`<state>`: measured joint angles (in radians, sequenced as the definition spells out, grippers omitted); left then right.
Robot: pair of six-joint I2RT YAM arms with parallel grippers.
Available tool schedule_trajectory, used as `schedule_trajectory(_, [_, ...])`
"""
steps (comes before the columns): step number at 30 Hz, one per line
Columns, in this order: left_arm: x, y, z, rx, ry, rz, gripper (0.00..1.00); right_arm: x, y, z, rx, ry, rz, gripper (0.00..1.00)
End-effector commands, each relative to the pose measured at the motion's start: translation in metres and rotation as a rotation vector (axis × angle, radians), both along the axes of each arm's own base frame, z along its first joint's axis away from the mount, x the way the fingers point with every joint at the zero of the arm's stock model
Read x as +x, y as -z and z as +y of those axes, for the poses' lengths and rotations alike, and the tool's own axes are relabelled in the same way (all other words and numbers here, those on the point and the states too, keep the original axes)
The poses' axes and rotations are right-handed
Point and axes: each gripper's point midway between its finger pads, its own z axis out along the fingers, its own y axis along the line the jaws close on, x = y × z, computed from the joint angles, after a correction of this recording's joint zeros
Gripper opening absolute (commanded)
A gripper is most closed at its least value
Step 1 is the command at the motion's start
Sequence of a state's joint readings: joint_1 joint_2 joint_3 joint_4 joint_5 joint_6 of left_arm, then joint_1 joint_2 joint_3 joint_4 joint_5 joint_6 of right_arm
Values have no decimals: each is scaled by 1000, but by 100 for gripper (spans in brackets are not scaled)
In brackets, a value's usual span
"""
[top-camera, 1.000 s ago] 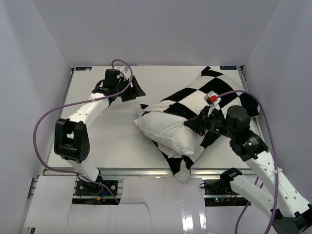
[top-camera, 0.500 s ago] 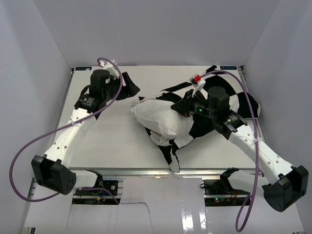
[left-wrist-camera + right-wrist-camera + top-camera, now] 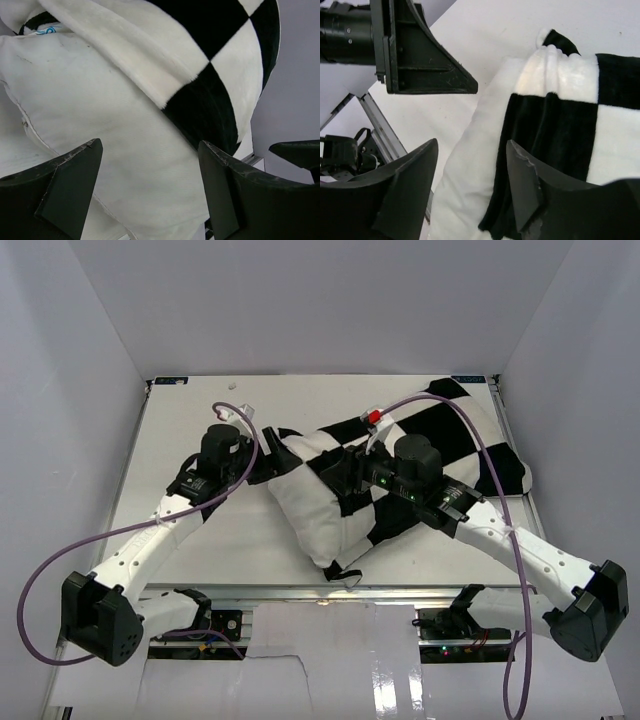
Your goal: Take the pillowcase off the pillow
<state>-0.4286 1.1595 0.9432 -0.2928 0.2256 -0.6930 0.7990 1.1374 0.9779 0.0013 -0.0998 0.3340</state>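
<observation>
The off-white pillow (image 3: 300, 515) lies in the middle of the table, its left end bare. The black-and-white checked pillowcase (image 3: 450, 440) covers its right part and trails toward the back right. My left gripper (image 3: 272, 458) is open at the pillow's left end. In the left wrist view its gripper (image 3: 150, 142) frames bare pillow (image 3: 115, 125), with pillowcase (image 3: 210, 95) above. My right gripper (image 3: 338, 472) is open over the pillowcase's edge. In the right wrist view its gripper (image 3: 472, 142) straddles pillow (image 3: 470, 165) and pillowcase (image 3: 560, 125), holding nothing.
The white table (image 3: 200, 420) is walled in on the left, back and right. A corner of the cover (image 3: 345, 570) reaches the metal rail at the front edge (image 3: 260, 590). Purple cables loop off both arms. One of the left gripper's fingers (image 3: 420, 60) shows close by in the right wrist view.
My right gripper has opened and let go of the pillowcase. My left arm has moved a little nearer, beside the pillow's left end. The pillow has stayed roughly where it was.
</observation>
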Motion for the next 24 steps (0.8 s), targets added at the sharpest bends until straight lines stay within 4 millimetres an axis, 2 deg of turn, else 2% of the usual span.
schedule_trajectory(1, [-4,3,-12,-25,24,-8,88,4,-23,-16,34,70,-67,66])
schedule_trajectory(2, [-7,6,-17,-30,35,-4,88,2,-32,-19,39,70,-90,67])
schedule_trajectory(3, [-9,9,-19,-29,43,2,88,-1,-25,-23,4,71,-65,68])
schedule_trajectory(5, [-17,18,-25,-12,54,14,88,-2,-35,-29,-5,84,-86,69])
schedule_trajectory(8, [-27,29,-29,6,46,27,89,1,-31,-40,-60,125,-90,70])
schedule_trajectory(13, [-45,55,-33,43,43,72,92,7,-1,-46,-162,146,-49,71])
schedule_trajectory(15, [-50,57,-36,38,45,81,92,6,9,-45,-183,132,-38,70])
schedule_trajectory(21, [-57,77,-41,78,41,113,93,9,37,-43,-240,129,3,70])
schedule_trajectory(24, [-56,93,-39,114,23,137,91,10,48,-41,-264,122,18,70])
